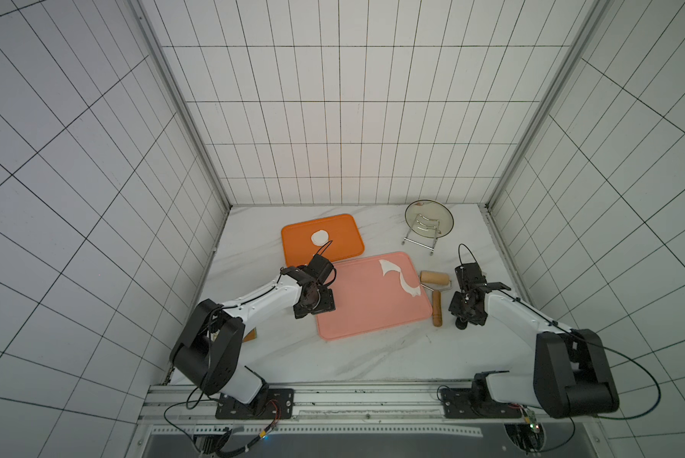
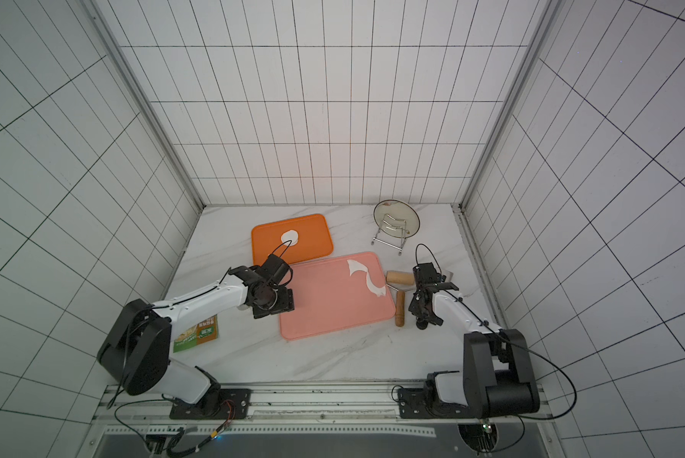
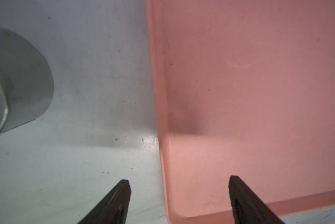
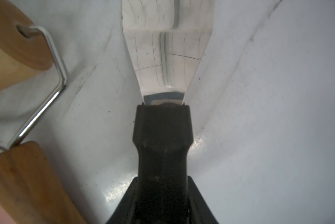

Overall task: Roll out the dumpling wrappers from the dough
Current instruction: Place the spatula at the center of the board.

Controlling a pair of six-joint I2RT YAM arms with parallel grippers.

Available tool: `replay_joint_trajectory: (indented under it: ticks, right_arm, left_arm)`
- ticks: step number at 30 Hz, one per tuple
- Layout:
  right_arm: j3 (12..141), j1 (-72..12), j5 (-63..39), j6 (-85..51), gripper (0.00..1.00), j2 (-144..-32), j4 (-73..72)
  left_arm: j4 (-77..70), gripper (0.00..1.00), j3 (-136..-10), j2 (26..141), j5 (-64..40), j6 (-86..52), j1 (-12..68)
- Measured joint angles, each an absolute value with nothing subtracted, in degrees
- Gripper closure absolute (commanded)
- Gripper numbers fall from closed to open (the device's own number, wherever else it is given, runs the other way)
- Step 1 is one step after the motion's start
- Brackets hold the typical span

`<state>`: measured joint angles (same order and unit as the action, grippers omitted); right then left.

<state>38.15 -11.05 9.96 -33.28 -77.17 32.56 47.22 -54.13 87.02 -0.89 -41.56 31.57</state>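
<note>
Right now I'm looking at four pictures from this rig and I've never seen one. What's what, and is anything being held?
Two robot arms sit on a rail at the near edge of a marble table. Two pictures look down from one overhead stereo camera; the other two come from a camera on each wrist. An orange tray holds one round dumpling wrapper; a pink tray holds a ragged strip of dough. Beside the pink tray lies a wooden roller; farther back a glass lid stands in a wire rack. The left gripper is open and empty, over the pink tray's corner, a steel ring nearby on the table. The right gripper grips the black handle of a metal scraper.
</note>
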Motion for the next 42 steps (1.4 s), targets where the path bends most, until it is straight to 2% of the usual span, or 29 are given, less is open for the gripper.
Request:
replay_joint_trajectory:
  ticks: [3,25,32,37,42]
  right_arm:
    - [38.2,-10.1,9.0,-33.5,1.00,-78.5,32.4]
    - [38.9,-7.7,5.3,-34.2,0.74,-80.1,32.4]
    - [39.0,-7.4,5.1,-34.2,0.64,-80.3,32.4]
    - [39.1,-7.4,5.1,-34.2,0.52,-80.5,32.3]
    - [39.2,-7.4,5.1,-34.2,0.53,-80.5,32.4]
  left_arm:
    - [47.2,0.20,-54.1,87.0,-0.9,-41.5,31.2]
    - [47.1,0.20,-53.1,85.5,-0.9,-41.6,30.6]
    - [47.1,0.20,-52.1,84.9,-0.9,-41.6,30.6]
    - [47.1,0.20,-51.8,84.5,-0.9,-41.6,30.6]
    - [46.9,0.20,-51.5,84.4,-0.9,-41.8,30.6]
